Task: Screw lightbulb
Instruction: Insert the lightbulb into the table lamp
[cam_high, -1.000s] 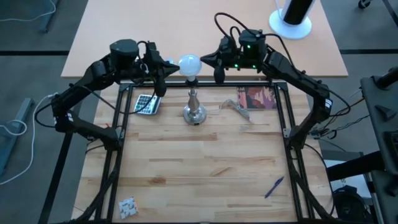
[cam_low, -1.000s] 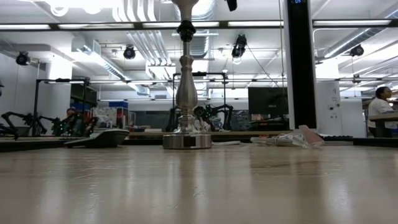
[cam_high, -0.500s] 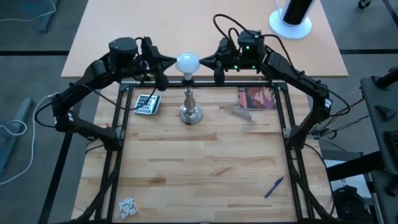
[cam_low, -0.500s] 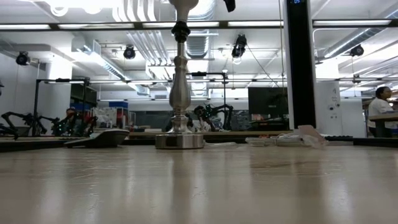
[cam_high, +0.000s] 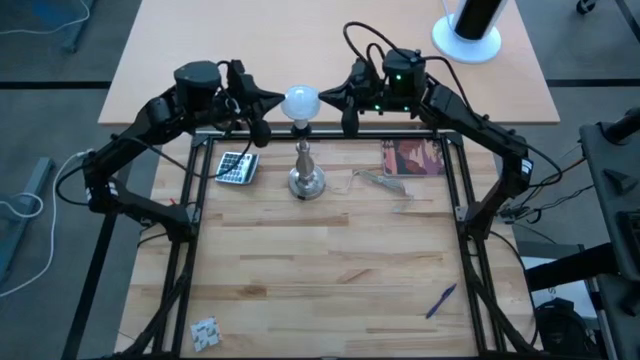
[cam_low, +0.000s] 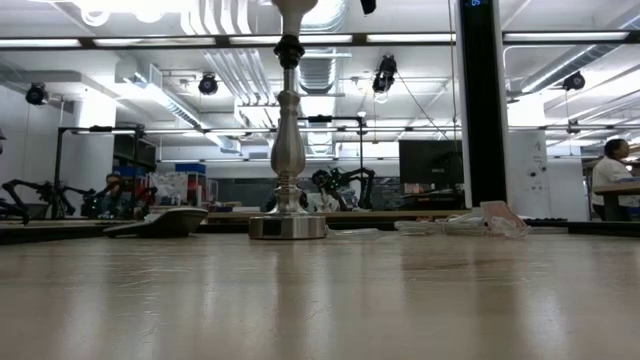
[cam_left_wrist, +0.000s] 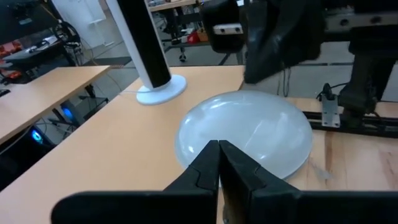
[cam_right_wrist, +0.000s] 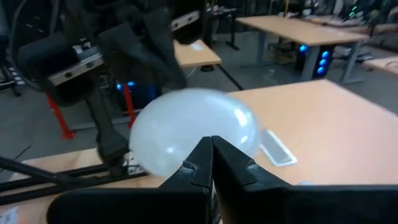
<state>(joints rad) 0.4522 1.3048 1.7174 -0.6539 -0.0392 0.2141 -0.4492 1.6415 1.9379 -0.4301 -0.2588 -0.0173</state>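
The white frosted lightbulb (cam_high: 302, 101) stands upright with its base in the black socket on top of the silver stand (cam_high: 306, 172). The stand rests on its round foot near the table's far edge. My left gripper (cam_high: 278, 101) is shut, and its tip is at the bulb's left side (cam_left_wrist: 249, 134). My right gripper (cam_high: 327, 97) is shut too, its tip at the bulb's right side (cam_right_wrist: 193, 127). The low view shows the stand (cam_low: 288, 150) and only the bulb's lower end at the picture's top edge. My left gripper sets its shut fingertips (cam_left_wrist: 214, 155) against the bulb's glass on the left side (cam_left_wrist: 205, 134), coming about level from the table's left. The fingers hide the exact spot. The bulb stays upright on the stand. My right gripper meets the glass on the bulb's right side (cam_right_wrist: 205, 127) with its shut fingertips (cam_right_wrist: 208, 152), coming about level from the table's right. The spot of touch is covered by the fingers. The bulb sits upright between the two tips.
A calculator (cam_high: 235, 167) lies left of the stand, a clear plastic piece (cam_high: 378, 178) and a dark printed card (cam_high: 413, 157) right of it. A blue pen (cam_high: 441, 300) and a small packet (cam_high: 205, 333) lie near the front. A white cylinder on a round base (cam_high: 470, 25) stands beyond.
The stand with the bulb on it has slid a little along the table toward the left edge and stayed upright. Both grippers have stayed shut at the bulb's sides.
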